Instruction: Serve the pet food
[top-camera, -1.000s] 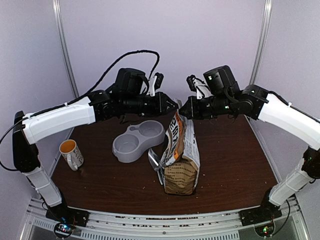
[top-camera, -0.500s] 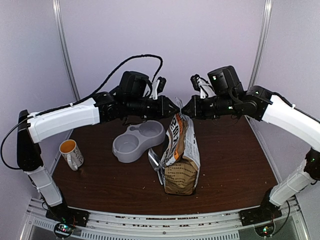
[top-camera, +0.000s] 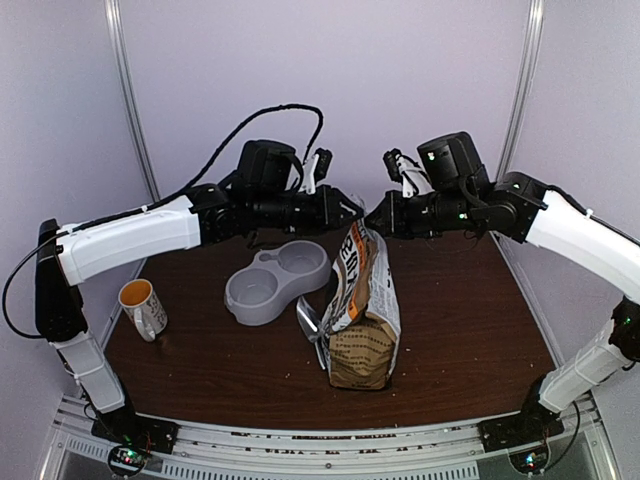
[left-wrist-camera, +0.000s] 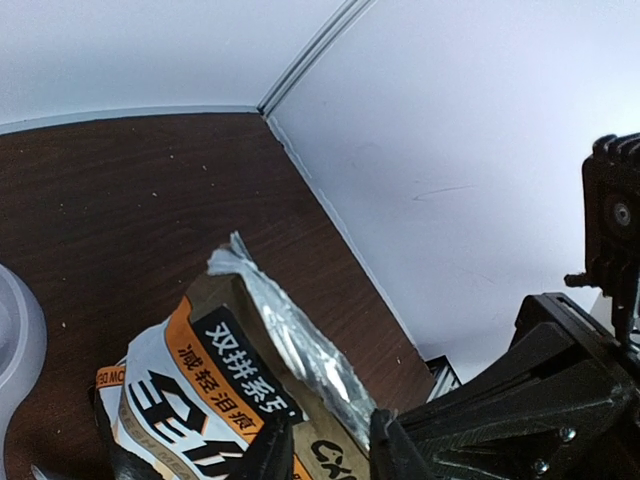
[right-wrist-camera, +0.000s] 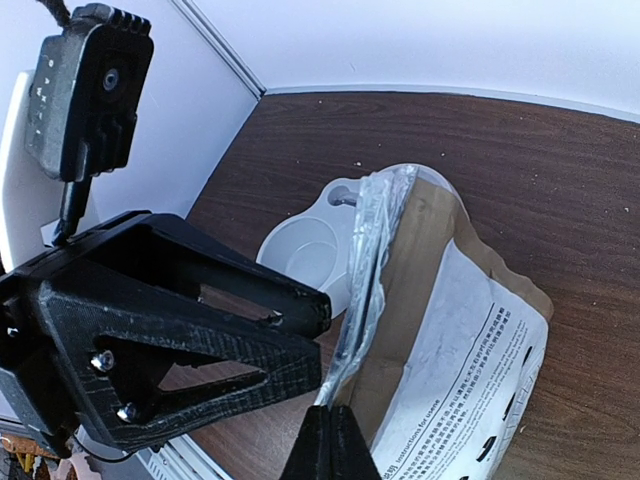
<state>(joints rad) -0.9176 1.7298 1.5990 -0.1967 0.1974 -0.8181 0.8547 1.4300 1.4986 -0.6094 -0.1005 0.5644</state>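
Observation:
A kraft-brown dog food bag (top-camera: 362, 310) stands upright mid-table, its foil-lined top lip pulled up. The pet food itself is hidden inside it. My right gripper (top-camera: 373, 220) is shut on the bag's foil lip, the pinch showing in the right wrist view (right-wrist-camera: 330, 415) at the edge of the bag (right-wrist-camera: 470, 300). My left gripper (top-camera: 353, 208) faces it from the left. In the left wrist view its fingers (left-wrist-camera: 325, 442) stand slightly apart, straddling the top of the bag (left-wrist-camera: 200, 380) without clamping it.
A grey double bowl (top-camera: 275, 280) sits left of the bag and behind it. A metal scoop (top-camera: 308, 320) lies against the bag's left side. An orange-lined mug (top-camera: 142, 305) stands near the left table edge. Walls close in behind and on both sides.
My left gripper has edged right toward the bag top and its fingers have parted a little. The right gripper keeps its pinch on the lip, barely shifted.

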